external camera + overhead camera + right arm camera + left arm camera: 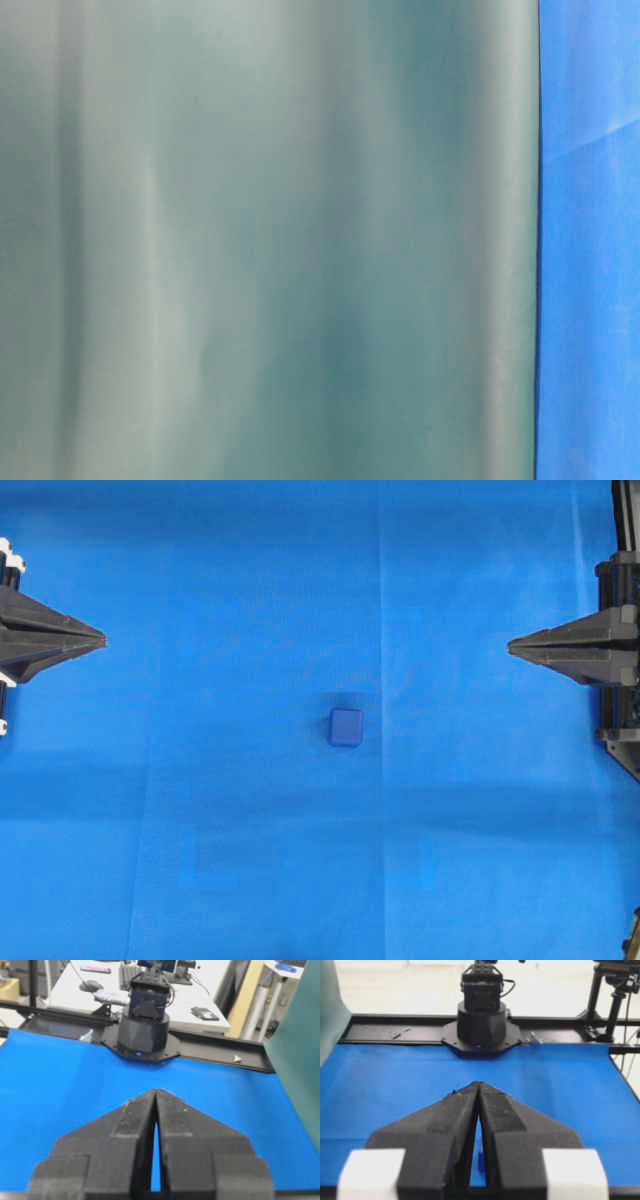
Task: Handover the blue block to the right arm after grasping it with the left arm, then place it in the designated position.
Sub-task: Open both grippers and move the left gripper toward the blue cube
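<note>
Block (346, 727) first: it sits alone on the blue cloth (200, 830), well apart from both grippers. We judge it light, stiff and probably smooth, so we'd pinch two opposite flat faces. Left gripper (103, 640) and right gripper (510, 647) are closed, empty.

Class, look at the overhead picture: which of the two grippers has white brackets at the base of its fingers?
The left gripper, at the picture's left edge, shows white brackets. The right gripper, opposite it, is black throughout. Both are shut and far from the blue block.
</note>
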